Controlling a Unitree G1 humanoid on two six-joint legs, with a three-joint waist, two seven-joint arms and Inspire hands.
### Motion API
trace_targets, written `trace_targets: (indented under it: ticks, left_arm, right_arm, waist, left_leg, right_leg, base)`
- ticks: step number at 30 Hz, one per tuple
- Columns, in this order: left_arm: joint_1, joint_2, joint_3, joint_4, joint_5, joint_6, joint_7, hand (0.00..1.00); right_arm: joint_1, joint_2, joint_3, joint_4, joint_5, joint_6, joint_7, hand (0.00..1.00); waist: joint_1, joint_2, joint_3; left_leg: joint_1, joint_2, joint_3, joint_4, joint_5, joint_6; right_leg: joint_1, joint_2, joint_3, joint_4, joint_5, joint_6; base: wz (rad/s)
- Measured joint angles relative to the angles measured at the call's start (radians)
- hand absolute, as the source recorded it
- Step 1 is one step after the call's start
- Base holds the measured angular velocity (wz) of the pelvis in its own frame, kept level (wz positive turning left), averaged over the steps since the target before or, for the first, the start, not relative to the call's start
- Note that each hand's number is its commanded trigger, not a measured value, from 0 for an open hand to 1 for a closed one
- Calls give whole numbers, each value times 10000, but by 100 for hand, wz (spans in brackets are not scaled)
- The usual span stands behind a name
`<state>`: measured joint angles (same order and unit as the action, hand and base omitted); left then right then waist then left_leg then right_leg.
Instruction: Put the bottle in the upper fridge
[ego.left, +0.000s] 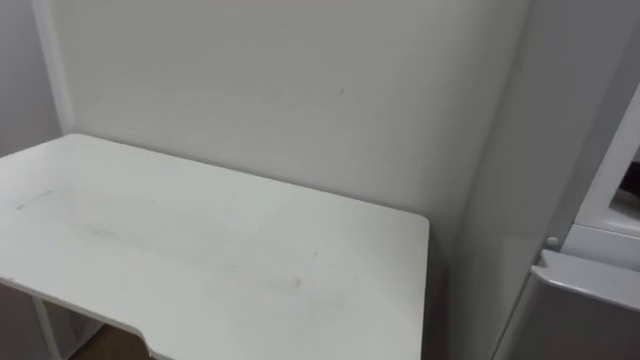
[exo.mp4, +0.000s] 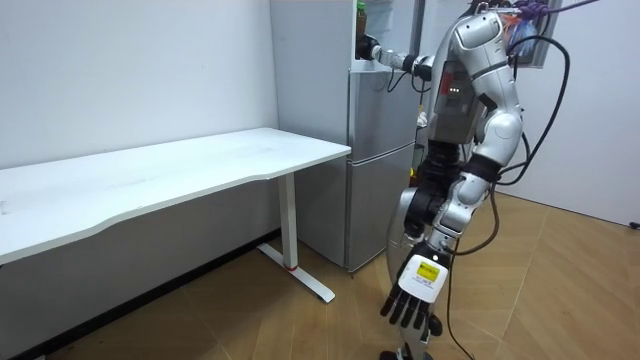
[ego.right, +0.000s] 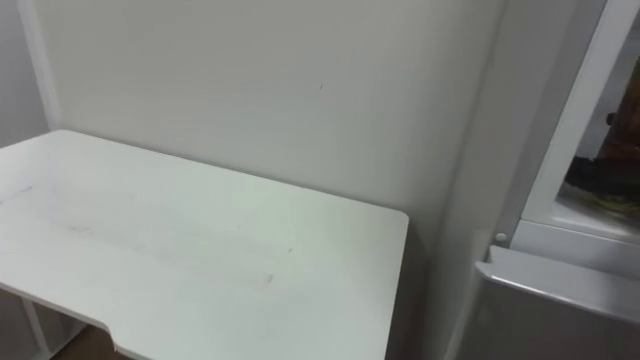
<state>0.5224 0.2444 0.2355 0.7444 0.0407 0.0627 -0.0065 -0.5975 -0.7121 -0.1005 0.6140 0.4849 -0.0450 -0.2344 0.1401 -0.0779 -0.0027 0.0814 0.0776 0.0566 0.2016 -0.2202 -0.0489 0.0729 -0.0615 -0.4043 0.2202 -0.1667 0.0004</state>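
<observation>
- The robot stood in front of the fridge (exo.mp4: 312, 120), just past the end of the white table (ego.left: 200, 260).
- The table was by the wall (ego.left: 300, 90), and the fridge was right beside the table.
- The upper part of the fridge was open. Its white inside edge (ego.left: 612, 185) showed in the left eye view.
- The lower door (ego.right: 560, 290) was closed.
- The robot's right arm reached out straight to the open upper part.
- The right hand (exo.mp4: 372, 48) was at the front of that opening.
- The bottle (exo.mp4: 361, 18) was there too, just above the right hand and touching it or very close to it.
- The bottle stood up straight. Its long side went up and down, and its green top pointed up.
- The right hand was too small and dark in the room view, so I cannot tell if it was holding the bottle or had let go.
- I cannot tell if the bottle was sitting on a shelf.
- In the right eye view, a dark shape (ego.right: 612, 165) showed inside the opening at the far right. I cannot tell what it was.
- The left arm hung down by the robot's side.
- The left hand (exo.mp4: 413, 298) was low, near the wood floor (exo.mp4: 560, 290). Its fingers were loose and pointed down, and it held nothing.
</observation>
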Motion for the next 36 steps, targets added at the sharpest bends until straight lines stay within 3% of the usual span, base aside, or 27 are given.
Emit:
trace_targets:
  ticks: [7, 8, 9, 19, 28, 36]
  left_arm:
    - [-78, -6, -1, 0, 3, -11, 2, 0]
    - [-88, -4, 1, 0, 3, -11, 2, 0]
    - [-93, -3, 0, 0, 14, -11, 2, 0]
    - [-55, 16, -8, 39, -84, 0, 2, 0]
    - [-61, 15, -9, 148, -70, 32, 0, 0]
    - [-101, 61, -5, 409, -55, 34, -9, 0]
  right_arm:
    - [228, -14, -19, 47, -11, -201, 418, 0]
    - [257, -22, -20, 46, -11, -201, 459, 5]
    - [262, -27, -20, 46, -6, -204, 525, 100]
    - [305, -125, -19, 179, 258, -388, 1486, 100]
    - [312, -280, -75, 626, 729, -389, 2173, 100]
    - [376, -280, -84, 821, 1051, -485, 2341, 100]
  waist:
    - [-28, -94, -24]
    - [-53, -99, -23]
    - [-70, -103, -22]
    - [-206, -108, -20]
    - [-23, -123, -14]
    - [33, -261, 18]
  left_leg:
    - [140, 8, 40, -39, 1, 1]
    - [152, 10, 32, -69, -3, -1]
    - [161, 12, 32, -122, -4, -1]
    - [182, 20, 34, -130, -5, -2]
    - [345, 28, 105, -178, -5, -3]
    - [349, 30, 109, -158, -4, -3]
  right_leg:
    - [69, 13, 44, -28, 0, 1]
    - [111, 21, 34, -71, -1, 2]
    - [145, 38, 34, -132, 3, 7]
    - [177, 57, 34, -163, 10, 15]
    - [286, 59, 88, -157, 9, 15]
    - [297, 65, 101, -157, 9, 15]
  base:
    - [-2]
    - [0]
    - [3]
    - [0]
    - [0]
    - [0]
